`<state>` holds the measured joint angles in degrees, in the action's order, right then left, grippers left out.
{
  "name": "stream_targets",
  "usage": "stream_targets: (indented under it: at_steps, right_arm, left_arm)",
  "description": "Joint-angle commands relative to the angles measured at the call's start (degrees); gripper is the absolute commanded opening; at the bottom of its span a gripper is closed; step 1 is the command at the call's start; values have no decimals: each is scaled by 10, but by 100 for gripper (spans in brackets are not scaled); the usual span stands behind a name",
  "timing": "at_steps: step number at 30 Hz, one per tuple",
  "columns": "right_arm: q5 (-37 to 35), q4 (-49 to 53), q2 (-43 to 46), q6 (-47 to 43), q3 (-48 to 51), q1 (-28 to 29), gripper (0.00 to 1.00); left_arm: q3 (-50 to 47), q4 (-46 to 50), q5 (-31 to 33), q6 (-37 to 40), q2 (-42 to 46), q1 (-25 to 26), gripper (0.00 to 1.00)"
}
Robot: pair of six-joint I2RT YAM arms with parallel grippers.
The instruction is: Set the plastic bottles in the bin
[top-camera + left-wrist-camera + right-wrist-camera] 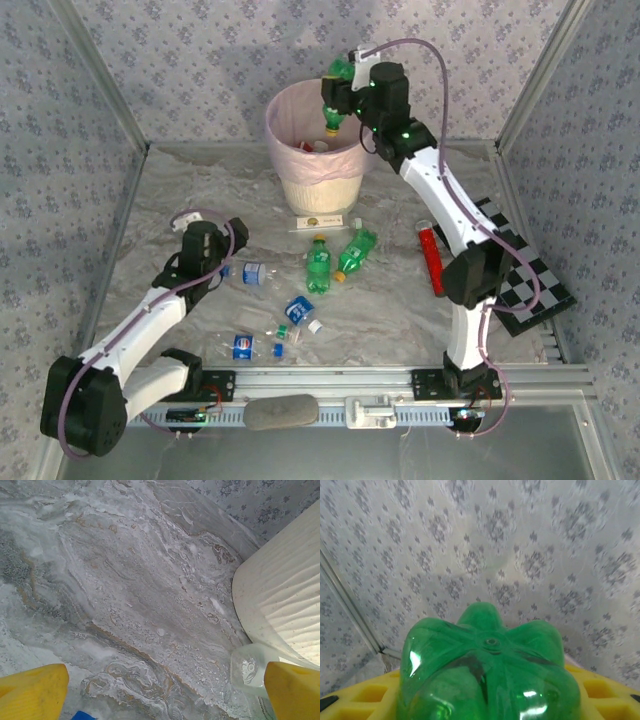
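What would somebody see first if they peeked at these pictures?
The right claw dangles a green bottle cap-down over the pink-lined bin at the back. Scattered on the marble table are two green bottles in the middle, a red bottle on the right, and clear blue-labelled bottles near the open left claw.

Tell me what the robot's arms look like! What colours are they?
Both arms have white tube-shaped links and chunky black joints. The left arm and the right arm each carry a thin pale purple cable looping along them. Tiny green lights glow on the right arm. Their fingers are bright yellow.
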<state>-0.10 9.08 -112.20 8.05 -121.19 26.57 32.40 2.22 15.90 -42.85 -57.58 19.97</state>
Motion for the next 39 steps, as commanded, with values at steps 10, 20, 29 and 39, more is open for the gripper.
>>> stream_targets:
  at_steps: [10, 20, 29, 39]
  right_arm:
    - [-11, 79, -121, -3, -90, 39, 53]
    - [-40, 125, -165, -22, -161, 56, 80]
    - [-20, 131, -114, -19, -182, 61, 99]
    - [-17, 85, 53, -6, 22, 76, 99]
  left_arm:
    - [-17, 24, 15, 15, 44, -7, 100]
    - [-19, 36, 21, 33, 64, -7, 100]
    - [-16, 38, 18, 29, 65, -7, 100]
    - [5, 37, -4, 12, 42, -7, 100]
